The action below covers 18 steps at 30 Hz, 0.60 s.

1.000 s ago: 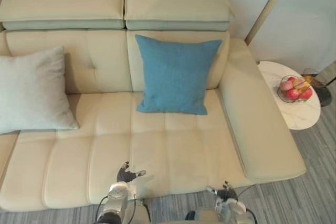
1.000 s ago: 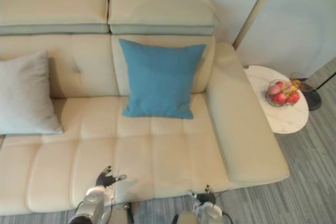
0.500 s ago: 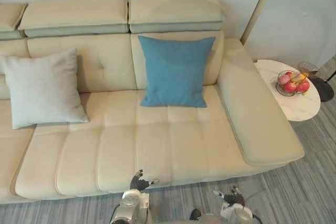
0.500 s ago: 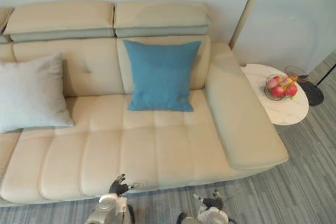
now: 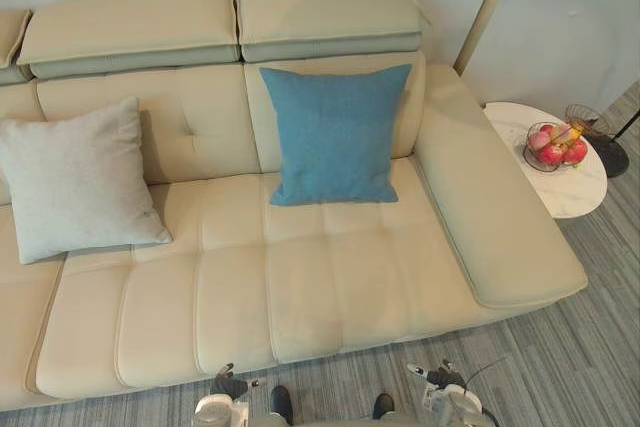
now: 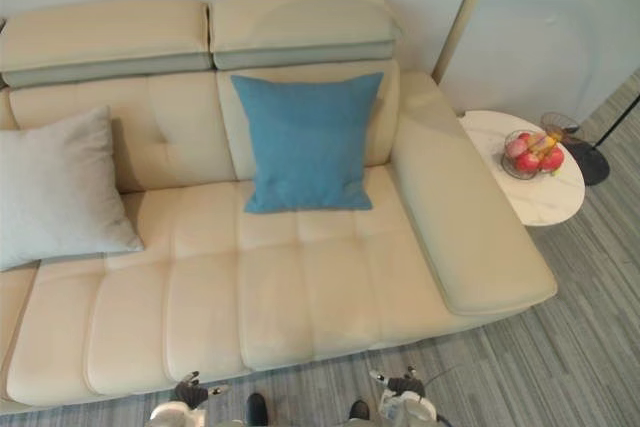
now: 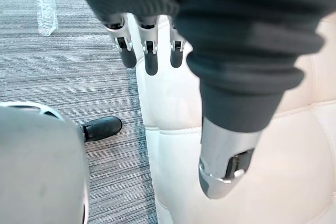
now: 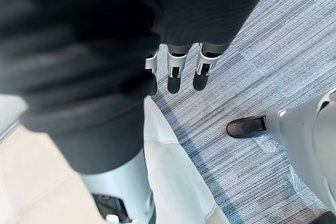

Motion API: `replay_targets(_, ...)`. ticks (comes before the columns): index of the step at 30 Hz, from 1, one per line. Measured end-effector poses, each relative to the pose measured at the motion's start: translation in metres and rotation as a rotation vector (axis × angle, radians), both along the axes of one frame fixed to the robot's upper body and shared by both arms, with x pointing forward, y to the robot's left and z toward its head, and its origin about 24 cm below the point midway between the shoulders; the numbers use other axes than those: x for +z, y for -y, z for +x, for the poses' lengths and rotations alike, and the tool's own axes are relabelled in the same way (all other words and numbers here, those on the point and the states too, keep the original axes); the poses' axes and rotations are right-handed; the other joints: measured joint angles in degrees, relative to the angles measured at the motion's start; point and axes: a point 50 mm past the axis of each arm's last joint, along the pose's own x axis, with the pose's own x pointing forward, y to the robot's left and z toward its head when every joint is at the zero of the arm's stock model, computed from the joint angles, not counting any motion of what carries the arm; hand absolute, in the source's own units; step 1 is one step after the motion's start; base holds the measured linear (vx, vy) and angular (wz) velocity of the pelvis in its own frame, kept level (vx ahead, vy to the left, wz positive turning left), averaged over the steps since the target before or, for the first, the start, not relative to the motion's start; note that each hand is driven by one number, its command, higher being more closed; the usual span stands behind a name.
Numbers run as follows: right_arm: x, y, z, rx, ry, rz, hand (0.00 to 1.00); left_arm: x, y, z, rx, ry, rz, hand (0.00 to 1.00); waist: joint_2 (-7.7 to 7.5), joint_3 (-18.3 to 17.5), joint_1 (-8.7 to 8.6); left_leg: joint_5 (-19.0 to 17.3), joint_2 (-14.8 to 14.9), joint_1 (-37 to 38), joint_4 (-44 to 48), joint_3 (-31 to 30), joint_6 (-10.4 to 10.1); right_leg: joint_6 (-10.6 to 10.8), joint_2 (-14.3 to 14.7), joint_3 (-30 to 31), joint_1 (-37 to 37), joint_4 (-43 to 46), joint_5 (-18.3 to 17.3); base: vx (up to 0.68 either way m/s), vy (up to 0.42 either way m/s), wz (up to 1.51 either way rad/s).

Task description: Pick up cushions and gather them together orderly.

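Left eye view — blue cushion (image 5: 335, 134) and grey cushion (image 5: 78, 179) apart on the sofa (image 5: 330, 277).
Low before the seat edge, left hand (image 5: 225, 387) and right hand (image 5: 435, 379) — fingers (image 7: 151, 56) loosely straight, holding nothing.

The sofa (image 5: 300, 277) runs off the left edge, where the right eye view cuts the grey cushion (image 6: 60, 192). The blue cushion (image 5: 335, 132) covers part of the sofa's back. What lies in the bowl (image 5: 553, 145) at right is fruit. The bottom edge cuts the arms behind the left hand (image 5: 228, 386) and the right hand (image 5: 436, 377).
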Motion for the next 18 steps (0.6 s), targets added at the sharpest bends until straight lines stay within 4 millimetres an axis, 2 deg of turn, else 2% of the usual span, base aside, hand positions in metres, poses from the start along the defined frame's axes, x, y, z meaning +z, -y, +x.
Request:
replay_targets(8, -0.002, 0.001, -0.006, 0.001, -0.015, -0.004, 0.00, -0.001, 0.000, -0.002, 0.002, -0.005, -0.001, 0.00, 0.17, 0.7, -0.11, -0.1, 0.0, 2.0, 0.0, 0.9, -0.1, 0.0, 0.0, 0.8, 1.7, -0.2, 0.0, 0.00, -0.002, -0.05)
replay_targets(14, -0.007, 0.009, -0.030, 0.034, -0.096, -0.028, 0.00, -0.001, 0.000, -0.004, 0.008, -0.011, -0.010, 0.00, 0.98, 1.8, -0.62, -0.3, 0.9, 4.4, 0.1, 2.9, -0.5, 0.0, 0.6, 1.9, 3.1, 0.4, 0.0, -0.04, -0.024, -0.12)
replay_targets(16, -0.009, 0.007, -0.035, 0.063, -0.118, -0.031, 0.00, 0.000, -0.001, -0.002, 0.010, -0.005, -0.011, 0.00, 0.69, 2.6, -0.74, -2.1, 1.7, 3.9, 3.7, 3.9, -1.1, 0.0, 0.7, 3.4, 3.0, 1.2, 0.0, -0.07, -0.016, -0.40)
replay_targets(17, -0.008, 0.008, -0.031, 0.094, -0.114, -0.049, 0.00, 0.001, -0.003, 0.001, 0.029, 0.006, -0.015, 0.00, 0.29, 3.4, -0.58, -4.6, 2.5, 1.2, 10.2, 3.5, -1.1, 0.0, 0.7, 5.2, 1.6, 2.4, 0.0, -0.13, -0.039, -0.55)
replay_targets(18, -0.007, 0.008, -0.029, 0.105, -0.110, -0.056, 0.00, 0.001, -0.002, 0.003, 0.031, 0.011, -0.019, 0.00, 0.07, 3.4, -0.59, -5.4, 2.8, -1.0, 14.1, 1.5, -0.8, 0.0, 0.5, 6.3, 0.4, 3.2, 0.0, -0.14, -0.056, -0.62)
